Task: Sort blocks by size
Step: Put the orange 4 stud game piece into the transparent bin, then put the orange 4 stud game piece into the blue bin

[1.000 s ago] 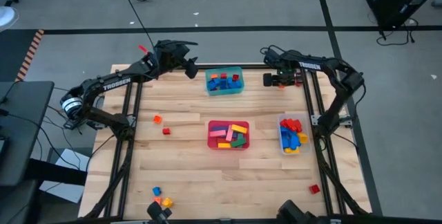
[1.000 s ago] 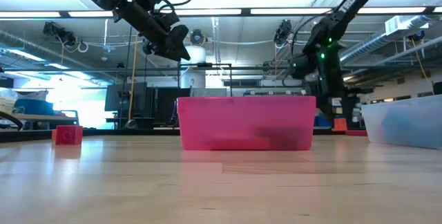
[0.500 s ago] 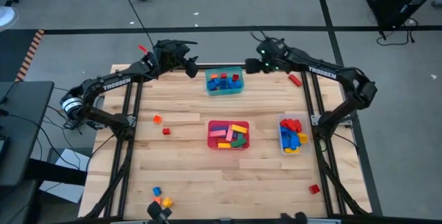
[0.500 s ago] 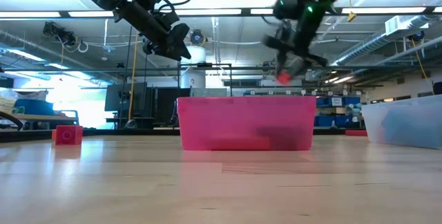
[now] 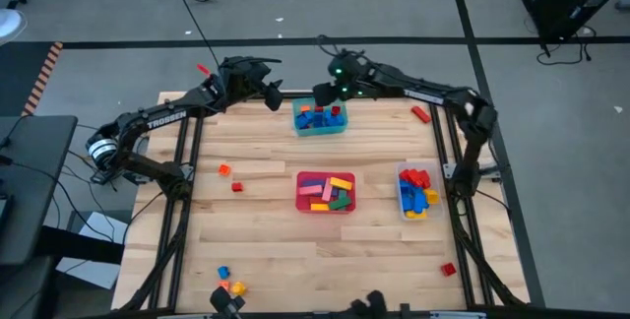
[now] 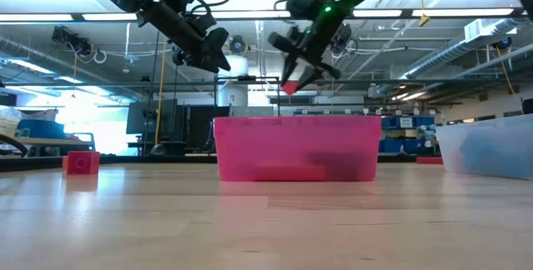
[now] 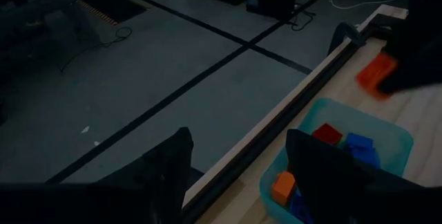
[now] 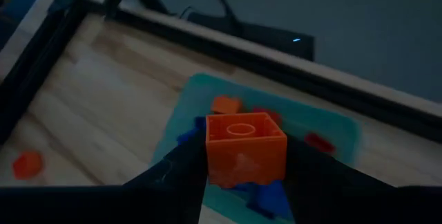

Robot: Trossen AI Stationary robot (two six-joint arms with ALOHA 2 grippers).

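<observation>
My right gripper [image 5: 323, 94] hangs over the far-right corner of the teal tub [image 5: 320, 119], shut on a small orange-red block [image 8: 245, 148]. The low view shows this block [image 6: 289, 87] high above the table. The teal tub holds several small blue, red and orange blocks. My left gripper [image 5: 273, 93] hovers open with nothing in it, just left of the tub at the table's far edge. The red tub [image 5: 326, 192] holds longer yellow, pink, green and blue blocks. The clear tub [image 5: 416, 191] holds red, blue and yellow blocks. My right gripper pinches the orange-red block by two opposite side faces [image 8: 214, 156] between its two fingers. The hollow underside faces the wrist camera. The fingers slant down from the table's right side. The block is lifted clear above the teal tub.
Loose blocks lie on the table: an orange one [image 5: 224, 169] and a red one [image 5: 237, 187] at the left, a red one [image 5: 420, 113] at the far right, a red one [image 5: 448, 269] at the near right, and blue and yellow ones [image 5: 230, 282] at the near left.
My right gripper has risen from the table's far right corner and swung toward the left along the far edge, turning as it went. It carried the orange-red block to a spot above the teal tub. A red block stayed behind at the far right.
</observation>
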